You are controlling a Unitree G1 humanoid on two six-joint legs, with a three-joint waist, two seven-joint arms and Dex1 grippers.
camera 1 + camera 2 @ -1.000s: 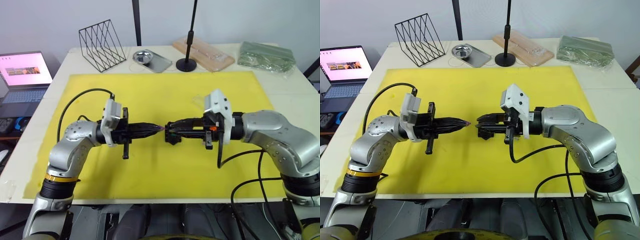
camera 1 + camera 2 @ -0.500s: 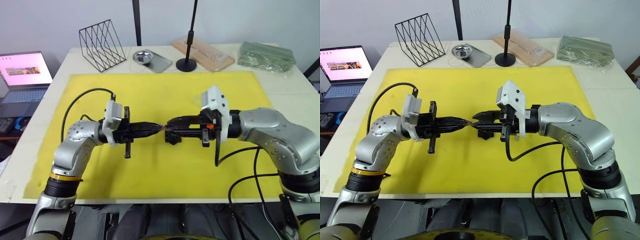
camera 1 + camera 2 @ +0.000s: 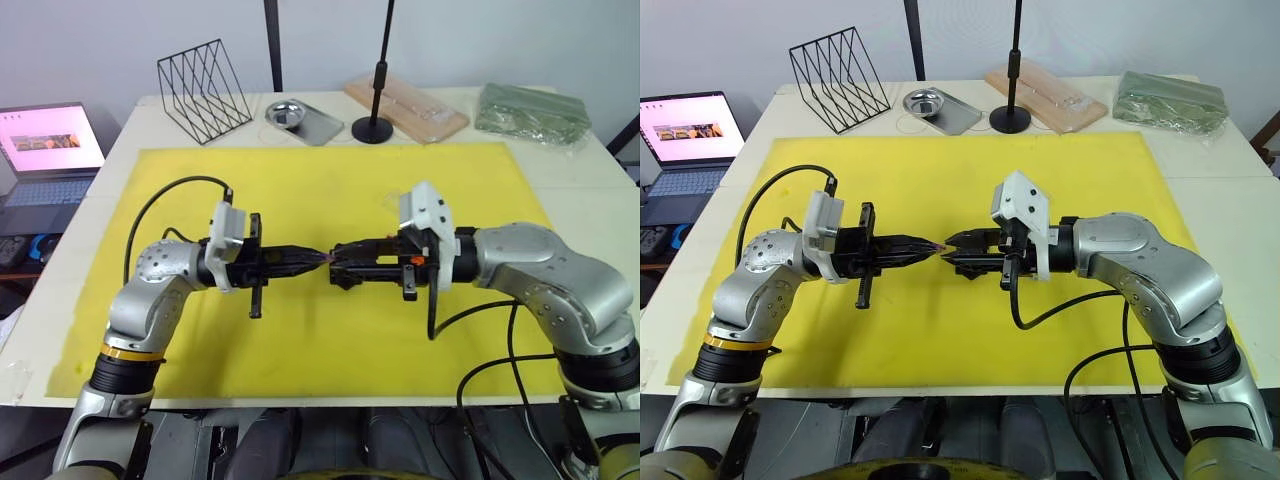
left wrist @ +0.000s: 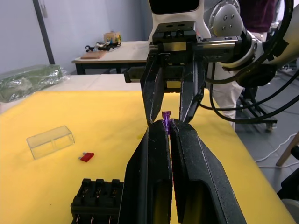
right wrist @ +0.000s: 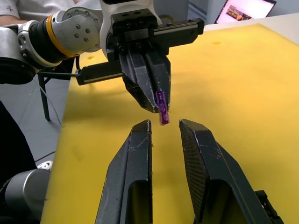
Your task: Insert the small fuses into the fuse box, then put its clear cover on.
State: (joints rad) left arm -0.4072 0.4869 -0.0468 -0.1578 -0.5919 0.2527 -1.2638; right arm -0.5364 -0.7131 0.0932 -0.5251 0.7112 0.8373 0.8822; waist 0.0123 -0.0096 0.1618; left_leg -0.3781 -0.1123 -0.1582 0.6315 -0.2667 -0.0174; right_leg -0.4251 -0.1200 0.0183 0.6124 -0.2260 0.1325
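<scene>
So we've got a mid-air handoff going on here. Our left gripper (image 4: 167,128) is pinched tight on a tiny purple fuse (image 4: 166,121), with the fuse poking out past the fingertips so there's something for the other side to grab. Our right gripper (image 5: 164,125) is pointed straight at it, tip to tip, fingers parted a little with the fuse sitting right at the gap but not yet clamped. Looks to us like the point is a regrasp: get the fuse held blade-end out so it can go down into a slot.

The fuse box (image 4: 96,200) sits on the yellow mat (image 3: 300,185) just below the right gripper's fingertips, slots facing up and seemingly empty as far as we can tell. A red fuse (image 4: 86,157) lies flat on the mat a bit beyond the box, and the clear cover (image 4: 50,141) is near that, off to the side, waiting for the end.

Our guess: the tricky bit is closing the right gripper square on that sliver before the left lets go, or it drops.
</scene>
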